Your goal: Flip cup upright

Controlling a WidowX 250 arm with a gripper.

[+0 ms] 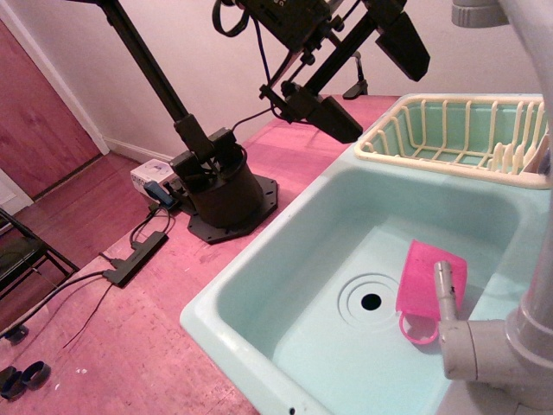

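The pink translucent cup (425,281) rests in the pale green sink (259,285), to the right of the drain, not upright, with its loop handle (417,329) towards the front. The faucet's lever handle hides a strip of it. My gripper (371,79) hangs high above the sink's back rim, well up and to the left of the cup. Its two black fingers (404,41) are spread wide apart with nothing between them.
A cream dish rack (458,143) stands at the sink's back right. A grey faucet (505,346) rises at the front right, its lever handle in front of the cup. The drain (371,301) is in the basin floor. The arm's base (220,194) stands on the pink counter to the left.
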